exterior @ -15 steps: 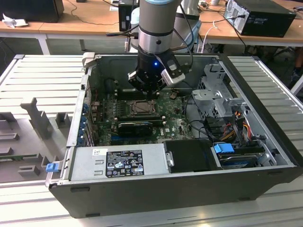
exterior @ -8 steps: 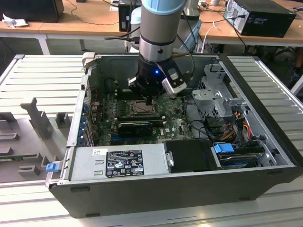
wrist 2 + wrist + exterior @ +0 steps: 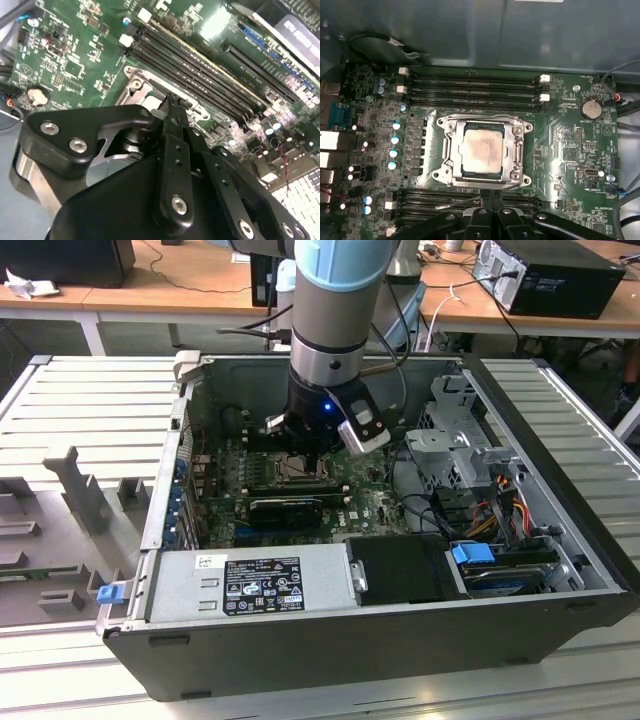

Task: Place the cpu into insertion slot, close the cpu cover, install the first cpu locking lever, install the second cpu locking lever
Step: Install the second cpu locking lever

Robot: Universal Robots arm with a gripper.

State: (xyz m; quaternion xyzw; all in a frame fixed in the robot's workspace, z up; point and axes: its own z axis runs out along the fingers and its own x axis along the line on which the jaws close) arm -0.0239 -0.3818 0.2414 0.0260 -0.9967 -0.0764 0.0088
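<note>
In the first wrist view the cpu [image 3: 481, 150] lies flat in the insertion slot [image 3: 441, 175], its pale metal face up. The silver cpu cover [image 3: 451, 150] lies down flat around it as a frame. My gripper [image 3: 491, 194] is shut, with nothing seen between its black fingers, and its tips sit at the socket's edge beside the memory slots. A thin metal rod [image 3: 457, 203] slants away from the tips across those slots. In the second wrist view the gripper [image 3: 174, 102] points down at the socket's rim [image 3: 142, 82]. In the exterior view the arm stands over the socket [image 3: 298, 472] inside the open computer case.
Long black memory slots [image 3: 470, 85] flank the socket on two sides. Blue capacitors [image 3: 395, 140] stand beside it. In the exterior view a power supply [image 3: 255, 585] sits at the case front, a drive cage [image 3: 455, 445] and cables [image 3: 500, 500] at the exterior view's right.
</note>
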